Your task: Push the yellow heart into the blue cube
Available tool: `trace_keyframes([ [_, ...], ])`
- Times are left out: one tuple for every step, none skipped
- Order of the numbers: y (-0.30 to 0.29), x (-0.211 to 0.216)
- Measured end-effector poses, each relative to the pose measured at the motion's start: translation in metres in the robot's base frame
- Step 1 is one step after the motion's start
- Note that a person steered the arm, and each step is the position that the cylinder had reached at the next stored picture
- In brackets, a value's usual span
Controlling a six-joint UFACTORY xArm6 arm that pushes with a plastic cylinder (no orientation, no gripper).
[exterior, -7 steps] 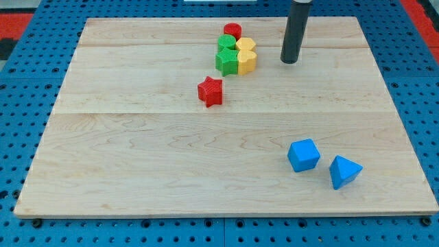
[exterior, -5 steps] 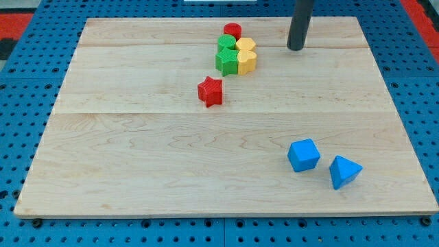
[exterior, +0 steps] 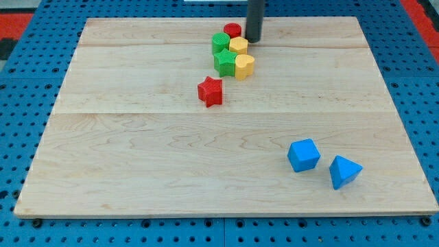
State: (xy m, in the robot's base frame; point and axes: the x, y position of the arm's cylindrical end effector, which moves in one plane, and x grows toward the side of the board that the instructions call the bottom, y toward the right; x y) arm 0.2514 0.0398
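My tip [exterior: 253, 40] on pale wooden board [exterior: 137, 151] over blue pegboard [exterior: 27, 82].

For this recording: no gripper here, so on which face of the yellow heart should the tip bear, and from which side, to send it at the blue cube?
Bear on the yellow heart's upper-left face, pushing toward the view's lower right where the blue cube sits. That face is crowded by the green block and the other yellow block. My tip stands beside the cluster, so entry looks tight.

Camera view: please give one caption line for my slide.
My tip beside the yellow heart cluster at the view's top; blue cube far below.
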Motion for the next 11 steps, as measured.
trace_keyframes([
  [-0.051, 0.016],
  [-0.028, 0.063],
  [0.013, 0.069],
  [0.043, 0.111],
  [0.054, 0.162],
  [0.106, 0.177],
  [0.121, 0.170],
  [0.105, 0.208],
  [0.096, 0.209],
  [0.075, 0.172],
  [0.063, 0.210],
])
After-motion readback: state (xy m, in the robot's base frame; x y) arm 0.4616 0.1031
